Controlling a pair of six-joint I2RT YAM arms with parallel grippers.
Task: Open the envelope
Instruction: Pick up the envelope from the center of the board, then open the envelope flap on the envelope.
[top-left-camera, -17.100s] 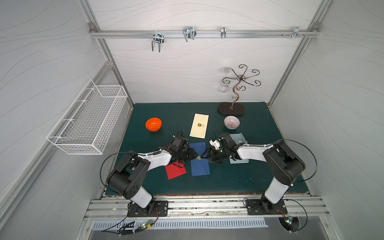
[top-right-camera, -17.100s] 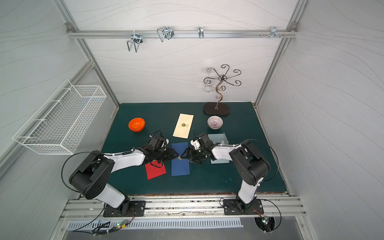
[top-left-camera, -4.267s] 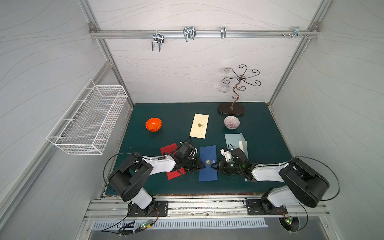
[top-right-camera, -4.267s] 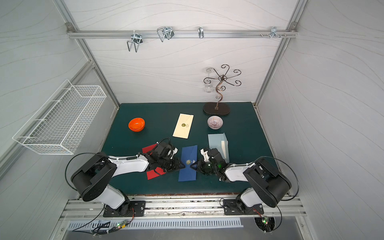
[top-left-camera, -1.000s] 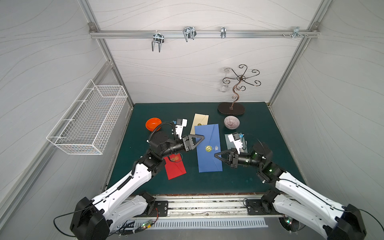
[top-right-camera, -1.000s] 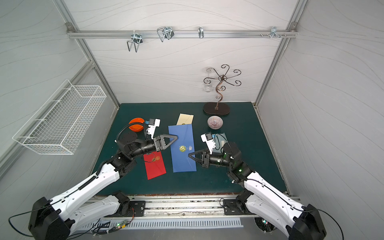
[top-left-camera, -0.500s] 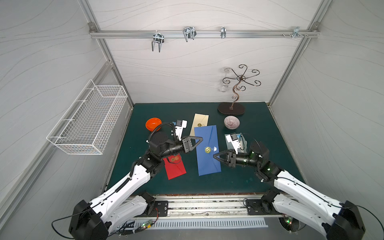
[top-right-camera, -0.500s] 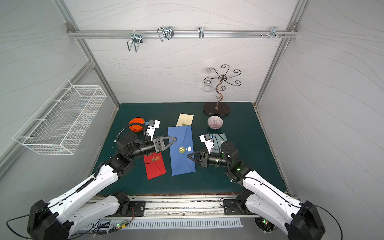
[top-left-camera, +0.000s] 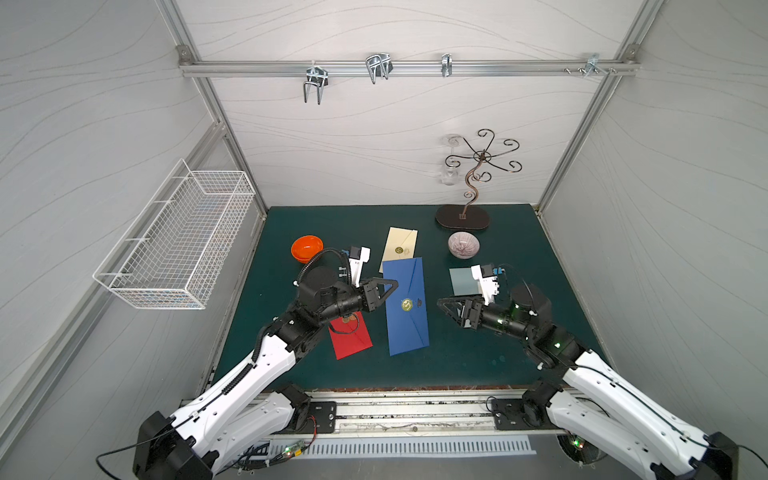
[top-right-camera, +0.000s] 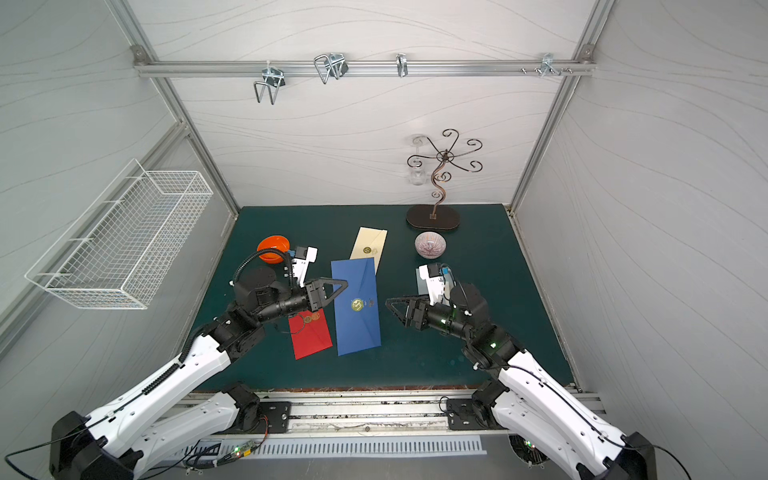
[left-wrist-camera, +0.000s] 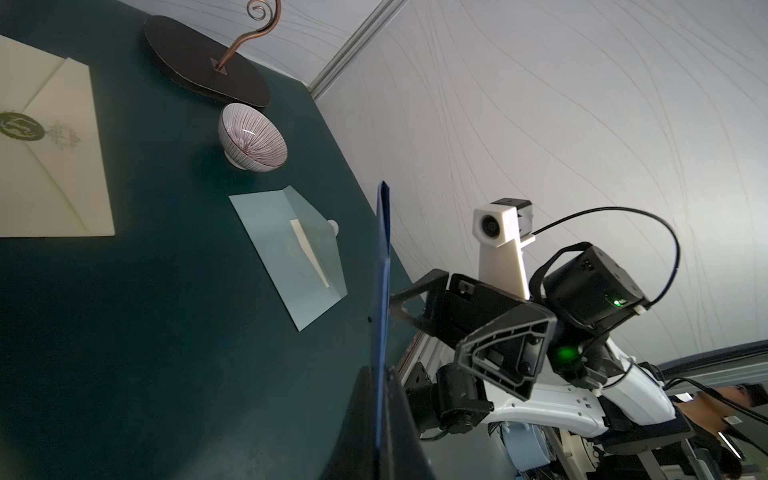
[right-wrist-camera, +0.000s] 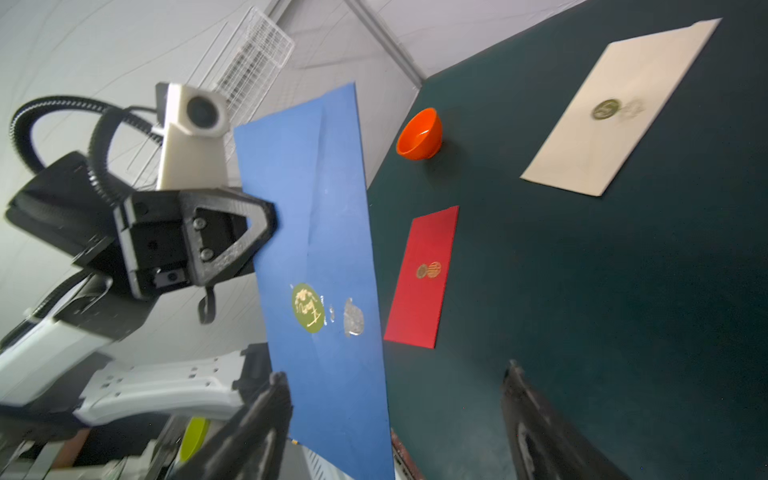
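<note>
The blue envelope (top-left-camera: 405, 307) (top-right-camera: 356, 307) hangs in the air above the green mat, its face with the gold seal (top-left-camera: 407, 304) (right-wrist-camera: 308, 308) turned up toward the top views. My left gripper (top-left-camera: 390, 286) (top-right-camera: 343, 286) is shut on its left long edge. In the left wrist view the envelope (left-wrist-camera: 382, 257) runs edge-on between the jaws of that gripper (left-wrist-camera: 380, 399). My right gripper (top-left-camera: 442, 303) (top-right-camera: 390, 305) stands open just right of the envelope, holding nothing. In the right wrist view the envelope (right-wrist-camera: 316, 249) stands ahead of the spread fingers of the right gripper (right-wrist-camera: 395, 372). The flap looks closed.
On the mat lie a red envelope (top-left-camera: 351, 336), a cream envelope (top-left-camera: 399, 247) and a pale blue envelope (top-left-camera: 463, 281) with its flap raised. An orange bowl (top-left-camera: 306, 248), a striped bowl (top-left-camera: 463, 244) and a curly metal stand (top-left-camera: 462, 217) sit further back. A wire basket (top-left-camera: 178, 245) hangs on the left wall.
My right gripper has opened, let go of the blue envelope and drawn back a little to the right. My left gripper has shut on the envelope's left edge and holds it alone.
</note>
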